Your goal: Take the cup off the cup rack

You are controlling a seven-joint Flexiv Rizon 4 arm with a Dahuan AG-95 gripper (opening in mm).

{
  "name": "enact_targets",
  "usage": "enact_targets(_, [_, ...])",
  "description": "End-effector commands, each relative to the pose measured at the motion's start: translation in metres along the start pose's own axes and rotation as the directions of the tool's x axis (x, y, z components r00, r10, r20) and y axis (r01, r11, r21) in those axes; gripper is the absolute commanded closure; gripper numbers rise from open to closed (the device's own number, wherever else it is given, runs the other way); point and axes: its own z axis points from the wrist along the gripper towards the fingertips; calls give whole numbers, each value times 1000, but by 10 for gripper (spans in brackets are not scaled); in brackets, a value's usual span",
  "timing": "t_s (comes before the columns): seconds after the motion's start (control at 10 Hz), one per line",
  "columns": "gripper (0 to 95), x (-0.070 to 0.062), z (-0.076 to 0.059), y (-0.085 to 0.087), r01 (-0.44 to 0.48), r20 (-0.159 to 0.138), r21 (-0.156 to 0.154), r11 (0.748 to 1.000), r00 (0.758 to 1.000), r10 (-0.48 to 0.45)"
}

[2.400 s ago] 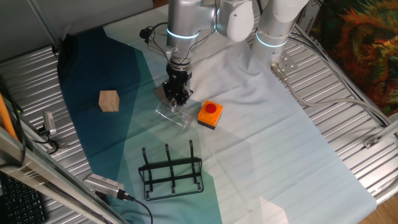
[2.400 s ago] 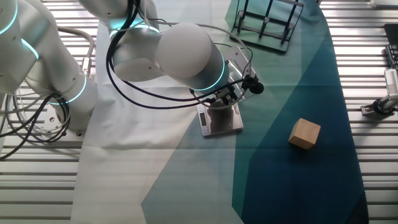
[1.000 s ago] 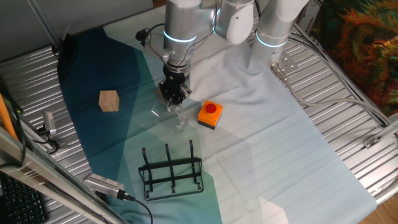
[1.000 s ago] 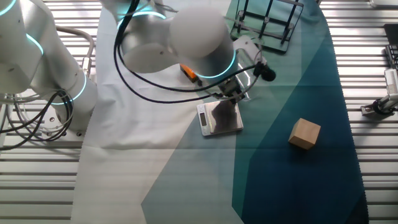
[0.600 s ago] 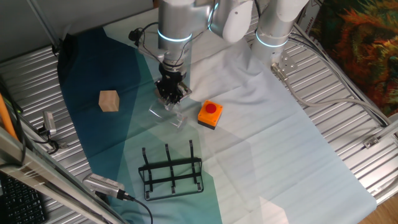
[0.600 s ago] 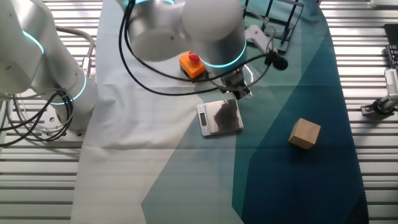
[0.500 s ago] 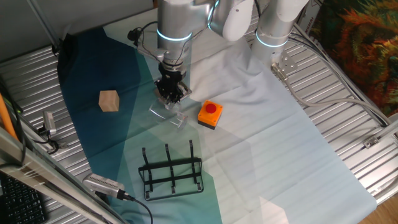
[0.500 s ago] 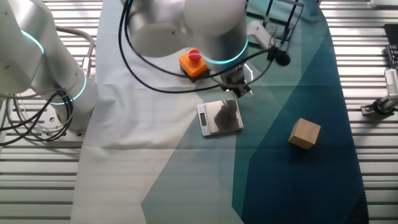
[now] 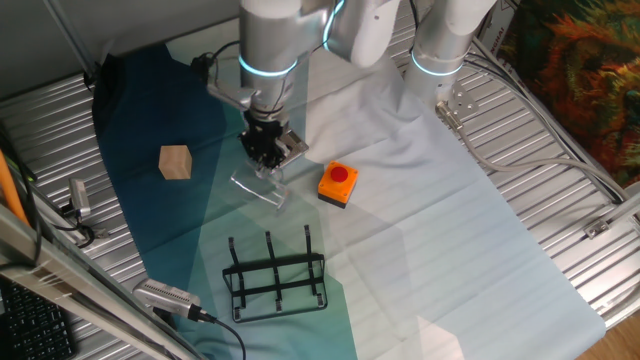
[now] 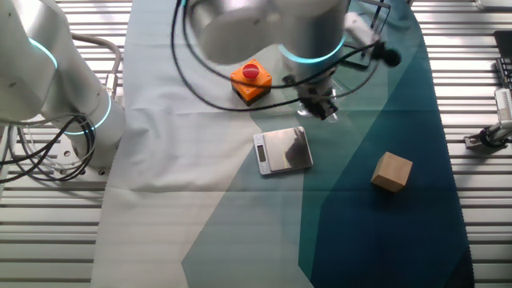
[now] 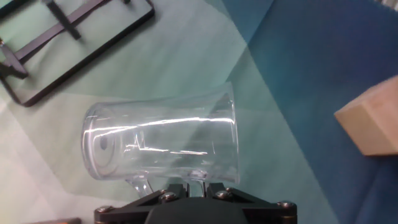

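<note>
The cup (image 11: 160,142) is a clear glass lying on its side in the hand view, held off the cloth by its handle. My gripper (image 11: 186,188) is shut on it, the dark fingers pinching the handle at the frame's bottom. From one fixed view the gripper (image 9: 268,150) hangs left of the orange button box, with the cup (image 9: 257,186) faint below it. The cup rack (image 9: 275,275), a black wire frame with upright prongs, stands apart near the cloth's front edge, and its corner (image 11: 74,43) shows at the top left of the hand view.
An orange button box (image 9: 338,183) sits right of the gripper and a tan wooden cube (image 9: 175,162) to its left. A flat grey digital scale (image 10: 282,150) lies on the cloth by the gripper (image 10: 320,104). Ribbed metal table edges surround the cloth.
The gripper has lifted off the scale and carried the cup sideways, away from the button box and toward the dark part of the cloth. The rack has not moved.
</note>
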Motion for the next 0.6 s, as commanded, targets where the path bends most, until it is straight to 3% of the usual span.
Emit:
enact_targets(0.1, [950,3,-11,-10,48,-47,53,997,998,-45])
enact_targets(0.3, [950,4,-15,-15,89,-80,94,992,993,-82])
enact_targets(0.4, [950,4,-17,-16,120,-110,136,983,988,-105])
enact_targets(0.6, [950,1,-19,-18,136,-139,171,976,984,-113])
